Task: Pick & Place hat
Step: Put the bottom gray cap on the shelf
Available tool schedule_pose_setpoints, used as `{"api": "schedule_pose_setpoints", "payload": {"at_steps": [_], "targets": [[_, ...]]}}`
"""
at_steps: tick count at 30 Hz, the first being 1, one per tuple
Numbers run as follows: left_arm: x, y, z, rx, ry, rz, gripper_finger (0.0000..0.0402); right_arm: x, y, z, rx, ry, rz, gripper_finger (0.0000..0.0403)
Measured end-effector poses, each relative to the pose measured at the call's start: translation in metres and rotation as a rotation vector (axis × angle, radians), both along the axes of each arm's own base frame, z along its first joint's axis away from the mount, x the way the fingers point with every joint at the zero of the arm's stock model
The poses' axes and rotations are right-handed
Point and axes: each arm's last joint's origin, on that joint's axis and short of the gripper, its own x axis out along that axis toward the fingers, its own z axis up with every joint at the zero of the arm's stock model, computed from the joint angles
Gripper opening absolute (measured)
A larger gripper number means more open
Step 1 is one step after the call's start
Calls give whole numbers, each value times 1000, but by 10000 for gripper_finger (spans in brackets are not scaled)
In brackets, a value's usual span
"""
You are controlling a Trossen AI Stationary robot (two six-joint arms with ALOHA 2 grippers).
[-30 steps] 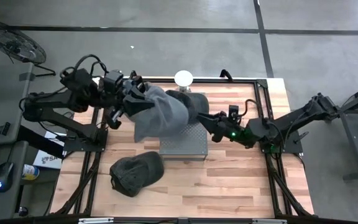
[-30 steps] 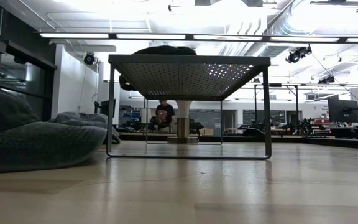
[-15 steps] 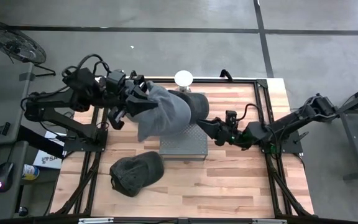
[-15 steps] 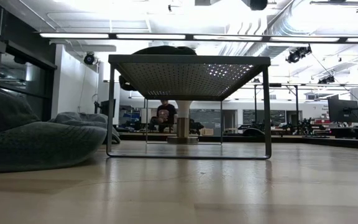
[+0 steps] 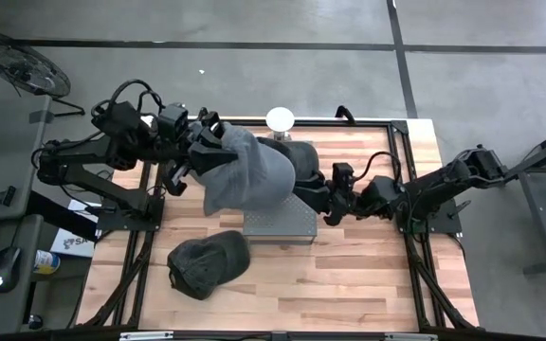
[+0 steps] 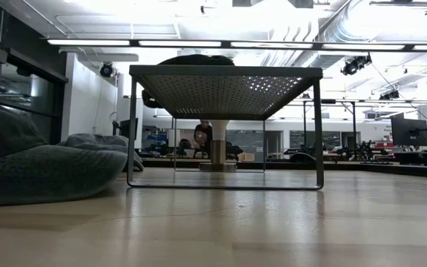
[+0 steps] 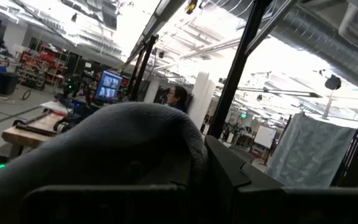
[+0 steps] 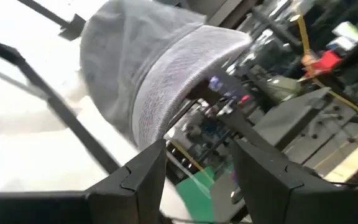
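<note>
High view: near the table's front-left corner a dark cap (image 5: 207, 263) lies flat. Farther back, over the metal stand (image 5: 282, 223) at the table's middle, the left gripper (image 5: 200, 152) is clamped on a grey hat (image 5: 249, 172) held above the stand. The right gripper (image 5: 322, 192), fingers spread and empty, sits just beside the hat's right edge. A white post (image 5: 280, 118) stands at the back edge.
</note>
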Motion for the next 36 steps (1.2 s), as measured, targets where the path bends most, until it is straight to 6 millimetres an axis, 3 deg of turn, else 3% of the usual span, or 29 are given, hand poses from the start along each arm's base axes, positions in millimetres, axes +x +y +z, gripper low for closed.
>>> {"api": "schedule_pose_setpoints", "payload": {"at_steps": [20,36], "targets": [[-1,0,4,-20,-41,-10,21,-2,8,3,-176,-58,194,177],[-1,-1,4,-20,-40,-28,21,-2,3,5,-169,-76,128,177]]}}
